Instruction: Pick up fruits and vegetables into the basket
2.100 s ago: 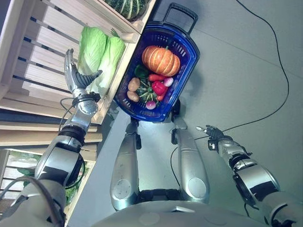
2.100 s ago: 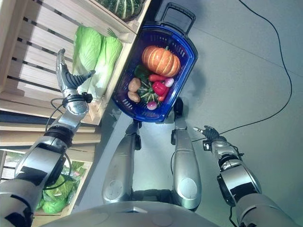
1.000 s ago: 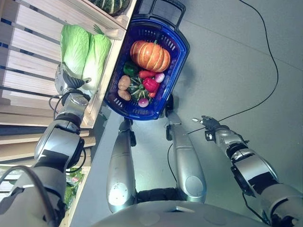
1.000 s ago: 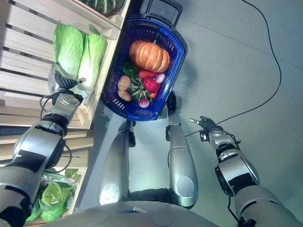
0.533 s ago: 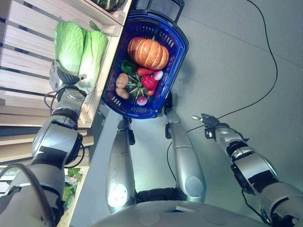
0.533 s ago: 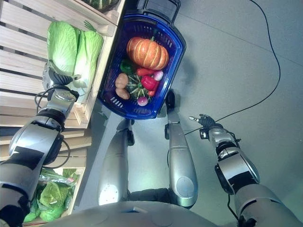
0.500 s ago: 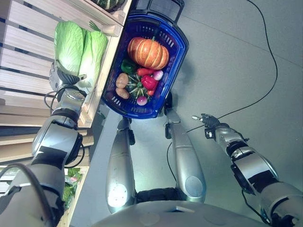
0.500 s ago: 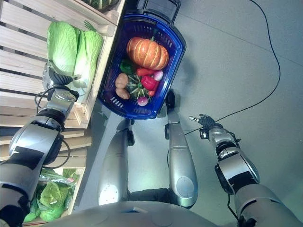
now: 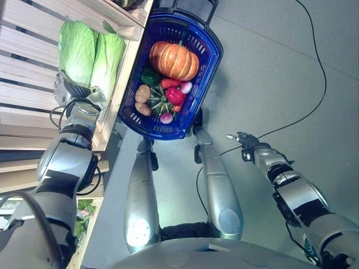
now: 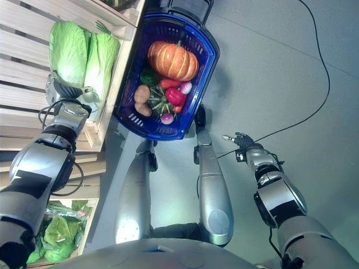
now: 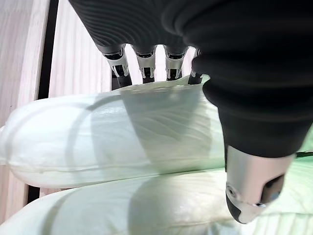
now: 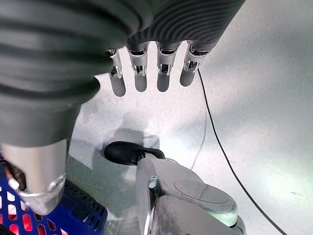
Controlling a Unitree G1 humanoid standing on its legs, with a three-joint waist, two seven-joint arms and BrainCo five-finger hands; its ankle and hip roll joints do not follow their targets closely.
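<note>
While the left robot hand [image 9: 72,92] rests open against a cabbage [image 9: 77,51] on the shelf [image 9: 33,67], the basket [image 9: 197,84] sits nearby. The right robot hand [image 9: 244,140] hangs slack-fingered, holding nothing.

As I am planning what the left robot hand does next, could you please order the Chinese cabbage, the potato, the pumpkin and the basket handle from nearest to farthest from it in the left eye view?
1. Chinese cabbage: on the wooden shelf, right at the left robot hand.
2. Potato: basket's near left side.
3. Pumpkin: basket's far half.
4. Basket handle: far end, top edge.
</note>
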